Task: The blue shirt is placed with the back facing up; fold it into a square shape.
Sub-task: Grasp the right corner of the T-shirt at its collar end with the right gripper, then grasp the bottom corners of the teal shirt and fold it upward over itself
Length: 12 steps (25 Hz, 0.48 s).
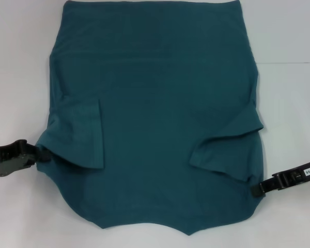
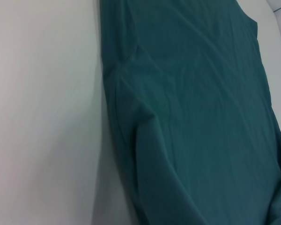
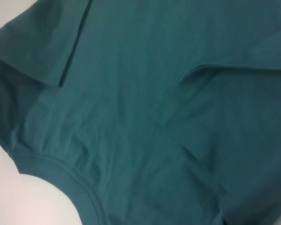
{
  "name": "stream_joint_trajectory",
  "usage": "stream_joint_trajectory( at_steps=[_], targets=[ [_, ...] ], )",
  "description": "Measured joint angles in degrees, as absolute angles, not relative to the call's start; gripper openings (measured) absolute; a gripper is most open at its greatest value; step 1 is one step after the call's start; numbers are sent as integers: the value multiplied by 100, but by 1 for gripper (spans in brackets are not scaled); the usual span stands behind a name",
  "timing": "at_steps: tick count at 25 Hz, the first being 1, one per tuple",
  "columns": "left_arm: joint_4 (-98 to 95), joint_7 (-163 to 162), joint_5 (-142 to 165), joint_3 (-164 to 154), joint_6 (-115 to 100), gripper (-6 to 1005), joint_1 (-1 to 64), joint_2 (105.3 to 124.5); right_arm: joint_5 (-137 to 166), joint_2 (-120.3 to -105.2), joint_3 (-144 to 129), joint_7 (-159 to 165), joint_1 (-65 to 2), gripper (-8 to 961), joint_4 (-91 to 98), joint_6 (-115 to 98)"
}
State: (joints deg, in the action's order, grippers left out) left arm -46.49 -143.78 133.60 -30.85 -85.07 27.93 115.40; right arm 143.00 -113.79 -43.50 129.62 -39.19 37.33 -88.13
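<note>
The blue shirt (image 1: 155,103) lies spread on the white table and fills most of the head view, with its collar edge (image 3: 61,171) nearest me. Both short sleeves are folded inward onto the body, the left sleeve (image 1: 80,134) and the right sleeve (image 1: 225,152). My left gripper (image 1: 40,153) is at the shirt's left shoulder edge, where the fabric tapers into it. At the right shoulder edge my right gripper (image 1: 257,189) is closing on the cloth. The wrist views show the shirt (image 2: 201,93) (image 3: 131,93) and some bare table, not the fingers.
Bare white table (image 1: 15,77) shows to the left and right of the shirt, and also in the left wrist view as the table (image 2: 42,117). The shirt's hem lies just inside the head view at the far side.
</note>
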Motion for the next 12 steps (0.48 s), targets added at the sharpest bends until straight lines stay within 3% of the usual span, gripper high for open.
stream_joint_trajectory(
  at_steps=[5,8,12],
  targets=[
    [-4650,-14349,13353,-3084,-8522,28,2795,11540,14300,-11351,-4351,12971,-3908,231,3736,-8876],
    [-4676,-14302,13323,-3084,-8641,28,2793,11536,14299,-11284,-4324,12973,-3887,43,3765,-9096],
    [-4712,-14155,13323,-3032,-9026,28,2745,11467,14268,-11069,-4157,12994,-3790,46,3796,-9628]
  ],
)
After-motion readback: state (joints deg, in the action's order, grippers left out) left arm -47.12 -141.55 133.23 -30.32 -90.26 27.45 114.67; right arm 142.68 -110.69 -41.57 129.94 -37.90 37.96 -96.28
